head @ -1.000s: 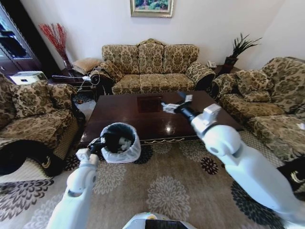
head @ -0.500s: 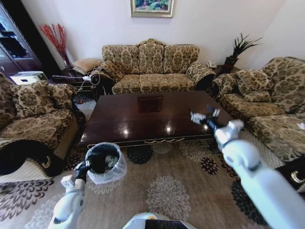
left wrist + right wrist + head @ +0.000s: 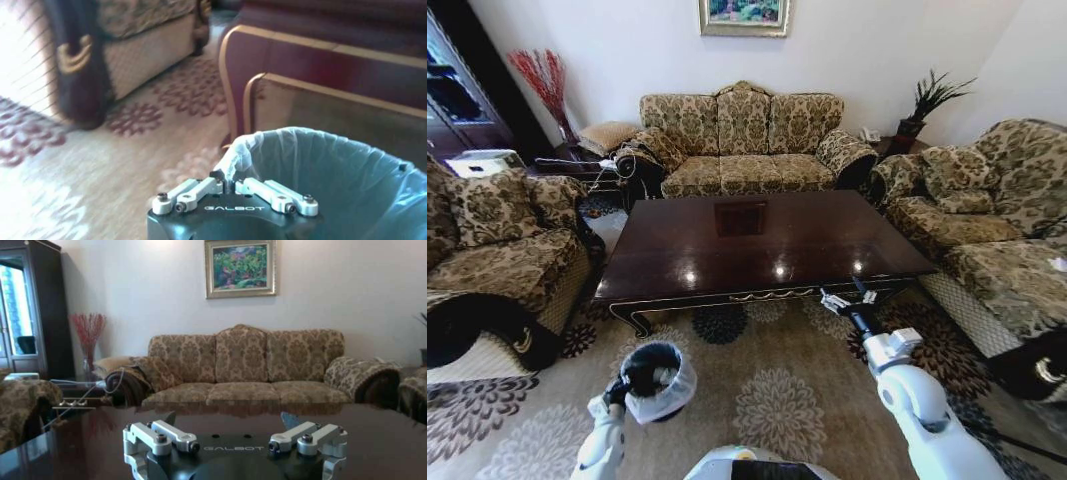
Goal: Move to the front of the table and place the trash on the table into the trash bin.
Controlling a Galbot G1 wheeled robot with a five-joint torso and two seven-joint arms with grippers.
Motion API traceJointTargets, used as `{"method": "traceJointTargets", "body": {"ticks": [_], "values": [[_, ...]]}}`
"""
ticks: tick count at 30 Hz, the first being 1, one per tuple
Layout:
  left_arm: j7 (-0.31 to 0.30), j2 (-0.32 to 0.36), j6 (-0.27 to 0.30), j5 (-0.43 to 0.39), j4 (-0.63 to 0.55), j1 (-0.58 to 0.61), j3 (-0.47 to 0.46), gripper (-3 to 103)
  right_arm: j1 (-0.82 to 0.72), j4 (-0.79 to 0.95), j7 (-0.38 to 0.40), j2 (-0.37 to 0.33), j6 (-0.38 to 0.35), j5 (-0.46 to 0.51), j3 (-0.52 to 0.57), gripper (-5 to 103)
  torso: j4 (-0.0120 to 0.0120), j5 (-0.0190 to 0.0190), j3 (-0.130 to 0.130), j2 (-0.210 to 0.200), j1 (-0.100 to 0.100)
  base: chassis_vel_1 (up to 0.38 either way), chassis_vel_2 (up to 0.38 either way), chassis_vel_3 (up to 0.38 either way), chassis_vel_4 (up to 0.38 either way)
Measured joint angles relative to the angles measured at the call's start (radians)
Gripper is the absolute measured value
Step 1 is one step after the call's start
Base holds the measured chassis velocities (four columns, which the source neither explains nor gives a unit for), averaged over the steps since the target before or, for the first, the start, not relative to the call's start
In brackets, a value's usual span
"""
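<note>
Gripping the bag-lined rim of the trash bin (image 3: 659,380), the left pincer (image 3: 617,390) holds it over the carpet (image 3: 777,400), clamped together. The right pincer (image 3: 845,300) hangs spread apart just before the table (image 3: 757,250), its dark top beyond; sofas (image 3: 742,135) ring it.

Bright, even indoor light. Small ceiling-light glare spots on the glossy surface (image 3: 777,268). Head view bends strongly at the edges. Left wrist view soft, blown out at one side. Right wrist view slightly hazy.

High head view; both wrist views near the table (image 3: 767,245).
</note>
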Motion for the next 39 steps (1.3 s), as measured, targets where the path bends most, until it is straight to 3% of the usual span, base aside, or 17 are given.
{"method": "traceJointTargets", "body": {"ticks": [9,16,27,31,36,39], "values": [[0.065,-0.022,-0.047,-0.096,0.348,-0.247,0.003,3,0.0,0.006,0.001,-0.009,-0.001,0.013,0.011,100,-0.0012,-0.0001,0.0,0.0,0.0,0.0,0.0,0.0,0.0],[0.066,-0.031,-0.043,-0.131,0.436,-0.304,-0.003,3,0.003,0.005,0.002,-0.021,-0.004,0.026,0.016,100,-0.0005,0.0006,0.0,0.0,0.0,0.0,0.0,0.0,0.0],[0.062,-0.017,-0.049,-0.108,0.434,-0.261,-0.008,3,0.04,-0.009,0.001,-0.026,-0.023,0.036,-0.013,100,-0.0004,0.0,0.0,0.0,0.0,0.0,0.0,0.0,0.0],[0.057,-0.023,-0.025,-0.106,0.43,-0.251,-0.007,0,0.051,-0.004,0.001,-0.03,-0.029,0.036,-0.022,100,-0.0006,0.0001,0.0,0.0,0.0,0.0,0.0,0.0,0.0],[0.066,-0.027,-0.015,-0.099,0.401,-0.22,-0.005,15,0.06,0.0,0.002,-0.037,-0.036,0.039,-0.022,100,-0.0004,0.0009,0.0,0.0,0.0,0.0,0.0,0.0,0.0],[0.08,-0.028,-0.014,-0.099,0.344,-0.182,-0.006,30,0.074,0.004,0.005,-0.038,-0.044,0.039,-0.026,100,-0.0005,0.0002,0.0,0.0,0.0,0.0,0.0,0.0,0.0]]}}
